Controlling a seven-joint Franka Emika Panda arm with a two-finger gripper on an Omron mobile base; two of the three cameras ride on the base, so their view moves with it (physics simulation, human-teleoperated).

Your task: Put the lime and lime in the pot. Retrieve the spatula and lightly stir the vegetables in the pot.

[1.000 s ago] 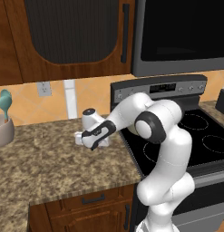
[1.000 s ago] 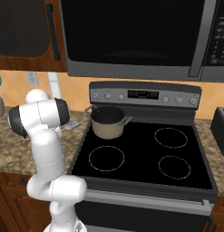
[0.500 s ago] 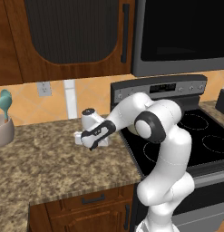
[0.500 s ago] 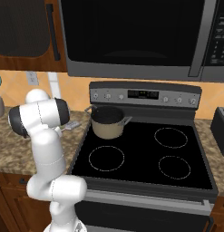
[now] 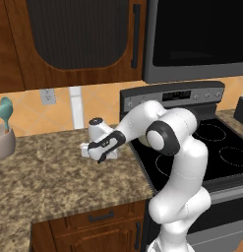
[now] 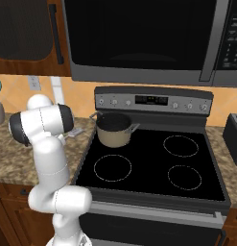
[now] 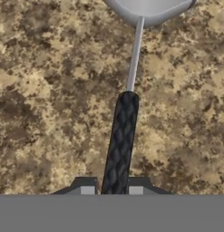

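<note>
Clamping the spatula (image 7: 121, 140) handle between narrowed jaws in hand view; pot (image 6: 113, 129) on stove.

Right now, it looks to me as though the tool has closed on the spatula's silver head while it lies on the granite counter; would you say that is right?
Not quite. The tool has closed on the black handle of the spatula, not its silver head, which lies well beyond the fingertips. The hand view shows this. The spatula does lie on the granite counter.

No legible txt – stove display (image 6: 150, 100) unreadable.
</note>
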